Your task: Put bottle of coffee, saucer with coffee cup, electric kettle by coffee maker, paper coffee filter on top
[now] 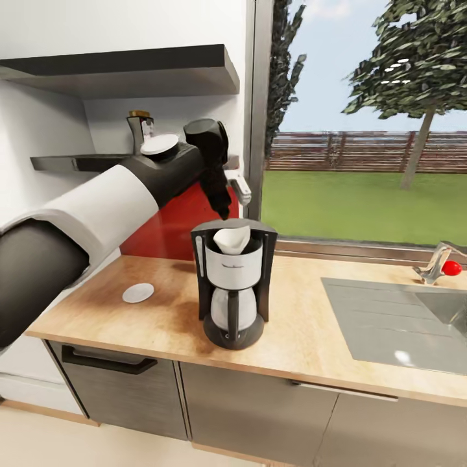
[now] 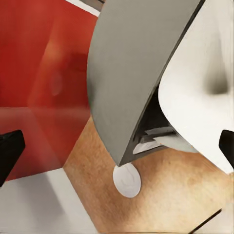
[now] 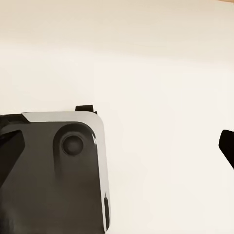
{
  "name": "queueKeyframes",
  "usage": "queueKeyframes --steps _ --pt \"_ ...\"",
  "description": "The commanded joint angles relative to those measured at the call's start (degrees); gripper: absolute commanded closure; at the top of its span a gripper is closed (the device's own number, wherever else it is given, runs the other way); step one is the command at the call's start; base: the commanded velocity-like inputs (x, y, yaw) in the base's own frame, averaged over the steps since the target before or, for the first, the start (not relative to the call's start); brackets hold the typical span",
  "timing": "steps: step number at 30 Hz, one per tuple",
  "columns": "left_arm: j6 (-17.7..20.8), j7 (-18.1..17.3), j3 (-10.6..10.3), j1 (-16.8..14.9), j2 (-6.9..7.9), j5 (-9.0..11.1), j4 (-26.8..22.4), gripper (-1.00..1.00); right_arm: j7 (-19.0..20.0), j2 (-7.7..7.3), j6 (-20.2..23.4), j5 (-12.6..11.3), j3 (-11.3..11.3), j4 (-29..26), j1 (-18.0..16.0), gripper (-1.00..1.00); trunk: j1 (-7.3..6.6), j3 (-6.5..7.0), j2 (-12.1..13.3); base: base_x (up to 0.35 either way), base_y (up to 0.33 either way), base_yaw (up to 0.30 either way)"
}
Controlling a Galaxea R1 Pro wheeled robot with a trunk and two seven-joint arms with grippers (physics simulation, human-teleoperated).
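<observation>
One left arm (image 1: 97, 220) reaches over one coffee maker (image 1: 233, 285), paper filter (image 1: 231, 239) seated on top; its gripper (image 1: 232, 202) hangs wide apart, empty. One saucer (image 1: 138, 292) lies at nine o'clock, near the counter (image 1: 305, 337) edge.

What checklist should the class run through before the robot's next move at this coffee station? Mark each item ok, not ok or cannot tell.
1. Coffee maker upright on countertop: ok.
2. Paper filter in the maker's top: ok.
3. Left gripper above the maker, jaws apart and empty: ok.
4. Saucer on the counter beside the maker: ok.
5. Cup on saucer: not ok.
6. Coffee bottle moved off the shelf: not ok.
</observation>
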Motion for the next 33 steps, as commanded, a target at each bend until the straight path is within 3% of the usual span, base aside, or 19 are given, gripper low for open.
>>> queueKeyframes --steps 1,11,18,21,24,28,31,32,33 --pt "0.4 -0.3 0.7 0.3 0.0 -0.6 0.0 -1.0 0.1 0.02 -0.2 0.0 -0.3 0.0 0.0 -1.0 0.01 -0.1 -0.1 -0.244 0.144 0.099" --pt "0.3 5.0 7.7 1.0 0.08 -0.8 0.1 -1.0 0.1 0.02 -0.2 0.0 -0.3 0.0 0.0 -1.0 0.01 -0.1 -0.1 -0.268 0.19 0.235" --pt "0.3 6.9 9.5 1.0 0.14 -0.9 0.0 -1.0 0.1 0.04 -0.2 0.1 -0.2 0.0 0.0 -1.0 0.01 -0.1 -0.1 -0.185 0.252 0.277" --pt "0.3 8.8 9.9 1.0 0.81 -0.9 0.0 -1.0 0.1 0.04 -0.2 0.1 -0.2 0.0 0.0 -1.0 0.01 -0.1 -0.1 -0.037 0.209 0.247" --pt "0.4 10.1 12.7 1.1 2.12 -0.9 0.1 -1.0 0.1 0.05 -0.2 0.2 -0.1 0.0 0.0 -1.0 0.01 -0.1 -0.1 -0.011 0.066 0.091" --pt "0.3 12.2 19.8 2.7 4.24 -0.8 0.0 -1.0 0.1 0.03 -0.2 0.1 -0.2 0.0 0.0 -1.0 0.01 -0.1 -0.1 -0.002 0.015 0.02" --pt "0.2 18.8 31.6 5.1 4.78 -0.7 -0.5 -1.0 0.1 0.03 -0.2 0.0 -0.4 0.0 0.0 -1.0 0.01 -0.1 -0.1 0.0 0.002 0.003" --pt "0.0 22.9 37.6 5.6 4.76 -0.6 -0.7 -1.0 0.1 0.03 -0.2 0.0 -0.4 0.0 0.0 -1.0 0.01 -0.1 -0.1 0.0 0.0 0.0" --pt "-0.2 25.6 41.2 5.8 4.67 -0.6 -0.8 -1.0 0.1 0.03 -0.2 -0.1 -0.4 0.0 0.0 -1.0 0.01 -0.1 -0.1 0.0 0.0 0.0"
